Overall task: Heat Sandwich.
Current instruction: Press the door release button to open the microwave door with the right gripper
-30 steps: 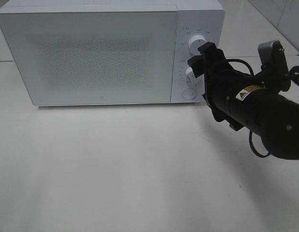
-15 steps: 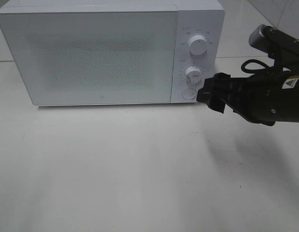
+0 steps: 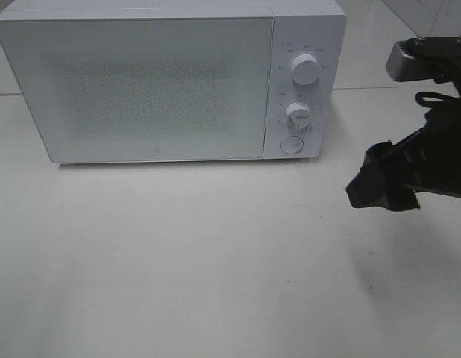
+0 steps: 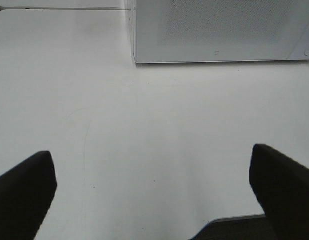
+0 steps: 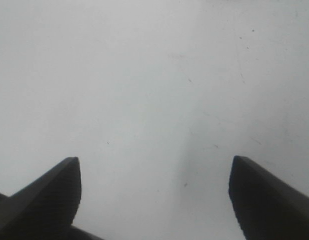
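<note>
On the far side of the white table top (image 3: 178, 261) stands a white box-shaped microwave oven (image 3: 141, 82) with its frosted door shut. Its control panel carries a white round upper knob (image 3: 305, 69), a white round lower knob (image 3: 298, 115) and, below them, a round white push button (image 3: 291, 144).

The black right gripper (image 3: 381, 186) hangs in the air to the right of this panel, apart from it. In its own wrist view the jaws are spread and nothing is between them. The black left gripper (image 4: 152, 165) does not appear in the high view. Its own camera shows the jaws spread very wide and empty, low over the table, with the oven well ahead.

I think the main risk is at the small controls. A reach that is not well lined up could turn a knob too far or press the button, and that could open the door or spoil the heating time.

The sandwich is not visible in any picture, so it is in neither pair of jaws. Whether it lies behind the shut door, I cannot tell.
</note>
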Controlling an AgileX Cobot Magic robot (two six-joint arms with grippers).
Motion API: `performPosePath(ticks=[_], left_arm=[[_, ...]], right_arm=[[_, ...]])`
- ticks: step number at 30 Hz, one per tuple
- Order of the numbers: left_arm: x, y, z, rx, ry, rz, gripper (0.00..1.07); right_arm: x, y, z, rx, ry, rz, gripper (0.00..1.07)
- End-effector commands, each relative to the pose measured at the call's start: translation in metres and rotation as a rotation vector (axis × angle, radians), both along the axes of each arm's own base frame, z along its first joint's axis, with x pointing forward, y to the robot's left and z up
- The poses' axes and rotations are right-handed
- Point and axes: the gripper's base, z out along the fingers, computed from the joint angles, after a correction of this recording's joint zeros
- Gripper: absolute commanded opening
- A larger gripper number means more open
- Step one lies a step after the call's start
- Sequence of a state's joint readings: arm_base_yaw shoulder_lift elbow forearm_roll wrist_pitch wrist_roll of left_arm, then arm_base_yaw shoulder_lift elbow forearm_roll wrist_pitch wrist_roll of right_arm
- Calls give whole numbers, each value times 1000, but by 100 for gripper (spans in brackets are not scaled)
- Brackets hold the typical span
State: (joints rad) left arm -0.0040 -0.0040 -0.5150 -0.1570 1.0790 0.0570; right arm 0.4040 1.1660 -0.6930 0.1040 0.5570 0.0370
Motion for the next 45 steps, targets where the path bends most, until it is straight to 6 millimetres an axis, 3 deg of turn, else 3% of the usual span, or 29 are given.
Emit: performPosePath(ticks=[1,14,27,33,45], left_arm=[[-3,0,0,-6,-28,4,98],[-3,0,0,-6,-28,4,98],[-3,0,0,-6,-28,4,98],[-3,0,0,-6,-28,4,98],[-3,0,0,-6,-28,4,98]], right_arm=[[-16,-11,16,-59,23,22,76],[-77,-40,53,-86,-49,37,76],[-136,-71,72,-92,-193,12,76],[-160,-85,75,-62,-268,-142,76],[-191,-93,80,17,-440,-378,76]])
